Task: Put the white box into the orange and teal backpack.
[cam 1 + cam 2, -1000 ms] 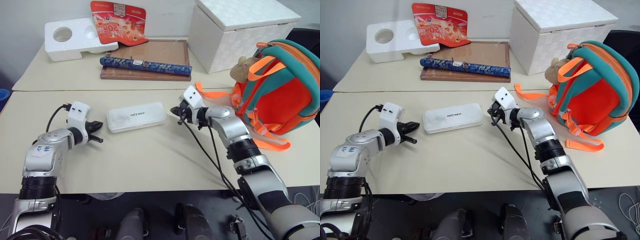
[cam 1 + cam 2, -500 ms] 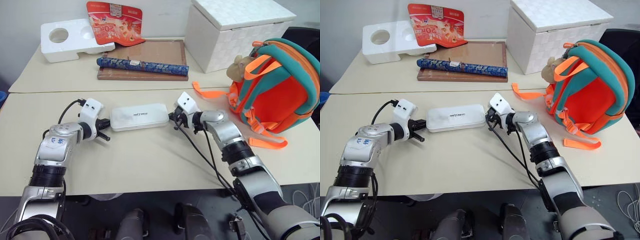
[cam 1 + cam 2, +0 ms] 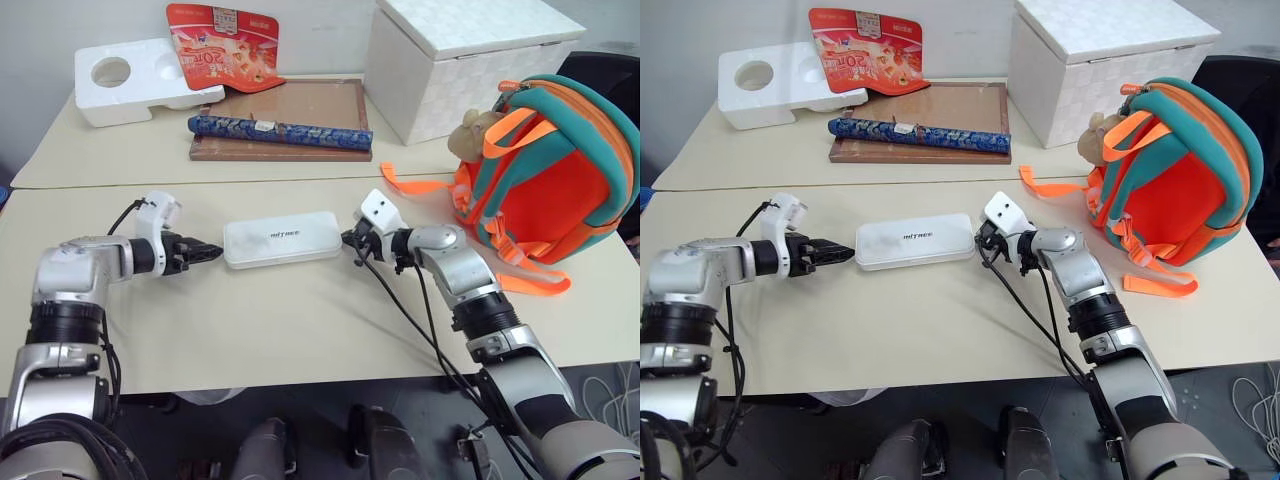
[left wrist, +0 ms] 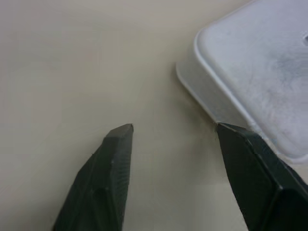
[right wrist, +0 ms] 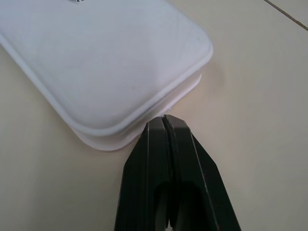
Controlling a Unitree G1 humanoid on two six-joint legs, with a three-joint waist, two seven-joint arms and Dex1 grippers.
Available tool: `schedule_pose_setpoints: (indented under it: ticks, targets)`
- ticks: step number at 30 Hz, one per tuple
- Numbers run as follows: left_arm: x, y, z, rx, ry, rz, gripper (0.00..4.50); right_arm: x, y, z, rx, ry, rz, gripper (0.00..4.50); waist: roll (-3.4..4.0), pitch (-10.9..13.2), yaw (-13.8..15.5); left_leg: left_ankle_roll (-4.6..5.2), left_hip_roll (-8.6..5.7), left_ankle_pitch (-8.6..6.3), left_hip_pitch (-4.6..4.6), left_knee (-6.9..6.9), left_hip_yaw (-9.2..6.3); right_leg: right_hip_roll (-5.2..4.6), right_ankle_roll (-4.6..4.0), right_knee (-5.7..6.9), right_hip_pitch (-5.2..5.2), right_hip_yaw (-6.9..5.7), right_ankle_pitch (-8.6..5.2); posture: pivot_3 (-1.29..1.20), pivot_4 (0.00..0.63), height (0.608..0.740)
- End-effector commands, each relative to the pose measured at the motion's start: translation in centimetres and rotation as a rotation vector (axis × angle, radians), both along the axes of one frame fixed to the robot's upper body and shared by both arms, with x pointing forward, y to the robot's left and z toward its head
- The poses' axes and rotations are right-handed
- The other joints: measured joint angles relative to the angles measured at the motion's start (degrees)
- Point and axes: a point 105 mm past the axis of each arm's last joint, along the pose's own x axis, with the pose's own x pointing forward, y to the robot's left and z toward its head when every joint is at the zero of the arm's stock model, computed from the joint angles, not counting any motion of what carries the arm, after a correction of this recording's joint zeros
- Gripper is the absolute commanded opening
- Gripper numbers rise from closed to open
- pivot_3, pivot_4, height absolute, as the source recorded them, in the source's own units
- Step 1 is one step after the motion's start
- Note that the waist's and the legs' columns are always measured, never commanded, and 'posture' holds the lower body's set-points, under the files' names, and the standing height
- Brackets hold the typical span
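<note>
The white box lies flat on the beige table, lettering up, between my two grippers. At its left end my left gripper is open; in the left wrist view one fingertip sits at the corner of the white box and the other stands apart on bare table. My right gripper is shut, and its tips press against the right end of the white box. The orange and teal backpack stands upright at the right, a tan plush toy hanging from it.
A large white cube box stands at the back right. A wooden frame with a blue patterned roll, a red packet and a white styrofoam block lie at the back. An orange strap trails from the backpack.
My left gripper has opened and rolled at the box's left end. Both grippers closed in on the box's ends from a gap a second ago. The right gripper stays shut.
</note>
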Motion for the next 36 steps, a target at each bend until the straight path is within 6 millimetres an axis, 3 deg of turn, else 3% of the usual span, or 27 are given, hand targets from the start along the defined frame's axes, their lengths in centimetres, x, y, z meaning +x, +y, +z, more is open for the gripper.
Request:
schedule_pose_setpoints:
  ticks: [1,6,8,12,20,26,29,36]
  targets:
    - [-0.2,-0.1,1.3,-0.147,0.086,-0.014,4.14,-0.1,0.1,1.1,-0.001,-0.049,0.024,0.0,0.0,0.0,0.05,0.0,0.01,0.0,0.01,0.0,0.02,0.02,0.0,0.0,0.0,0.02,0.0,0.0,0.15,0.74]
    - [1.4,-1.1,1.1,-0.297,0.163,0.067,4.14,-0.1,0.0,0.9,-0.033,-0.068,0.034,0.0,-0.03,-0.01,0.13,0.0,0.03,0.0,0.01,0.05,0.02,0.08,0.01,0.03,0.0,0.08,0.0,0.0,0.15,0.74]
    - [1.4,-1.6,0.2,-0.283,0.203,0.057,4.14,0.0,0.1,0.9,-0.044,-0.08,0.035,0.0,-0.04,-0.01,0.05,0.0,0.02,0.0,0.01,0.06,0.03,0.08,0.01,0.05,-0.01,0.1,0.01,0.0,0.15,0.74]
    - [0.6,-2.7,0.3,-0.391,0.294,0.025,4.14,0.3,0.5,1.0,-0.044,-0.092,0.036,0.0,-0.04,-0.01,-0.05,-0.03,0.05,-0.01,0.06,0.05,0.12,0.12,0.01,0.07,-0.03,0.17,0.01,0.0,0.15,0.74]
    - [0.2,-5.3,-2.1,-0.386,0.404,-0.029,4.14,0.7,1.0,0.5,-0.047,-0.101,0.032,0.0,-0.12,-0.06,0.23,-0.07,0.07,-0.03,0.36,0.01,0.41,0.15,0.02,0.18,0.03,0.55,0.0,0.0,0.15,0.74]
    - [0.9,-8.0,0.0,-0.487,0.388,-0.099,4.14,0.8,1.1,0.2,-0.052,-0.105,0.033,0.0,-0.2,-0.11,0.33,-0.07,0.05,-0.04,0.41,0.04,0.43,0.12,0.03,0.2,0.08,0.86,0.01,0.0,0.15,0.74]
    - [0.9,-8.1,1.2,-0.525,0.37,-0.114,3.52,0.7,1.0,0.0,-0.055,-0.105,0.035,0.0,-0.21,-0.11,-0.02,-0.09,0.09,-0.06,0.41,0.02,0.52,0.17,0.04,0.2,0.02,0.94,0.02,0.0,0.15,0.74]
    - [0.9,-8.1,2.7,-0.566,0.342,-0.142,1.53,0.6,0.8,-0.4,-0.067,-0.114,0.033,0.0,-0.22,-0.1,-0.52,-0.19,0.25,-0.11,0.41,0.01,0.66,0.32,0.02,0.22,-0.12,1.03,0.01,0.0,0.15,0.74]
